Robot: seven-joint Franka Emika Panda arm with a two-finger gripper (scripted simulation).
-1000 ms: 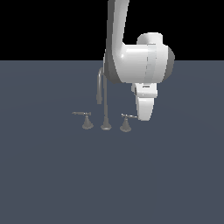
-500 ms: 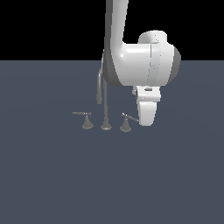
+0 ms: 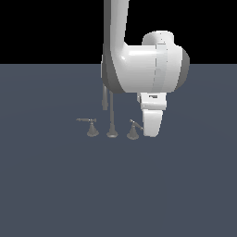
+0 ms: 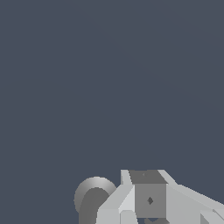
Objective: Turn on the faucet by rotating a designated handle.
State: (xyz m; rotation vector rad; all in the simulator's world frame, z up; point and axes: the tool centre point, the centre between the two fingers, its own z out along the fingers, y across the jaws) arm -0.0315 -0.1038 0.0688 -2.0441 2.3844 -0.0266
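The faucet stands on the grey floor in the exterior view, with a tall thin gooseneck spout [image 3: 111, 115] in the middle. The handle [image 3: 134, 131] is on the exterior view's right of the spout, and its lever slants up toward the spout. The twin handle [image 3: 91, 127], with a leftward lever, is on the other side. My gripper [image 3: 152, 132] hangs just to the exterior view's right of the handle, close beside its lever, and its fingertips are hidden there. In the wrist view the fingers [image 4: 149, 200] show no gap, beside a round grey flared base [image 4: 89, 197].
The white arm and wrist body [image 3: 148, 69] rise above and behind the faucet and cover part of the spout's top. The dark grey floor [image 3: 115, 194] spreads all around.
The hand has shifted slightly beside the handle and sits a little lower. The lever's slant looks steeper than before.
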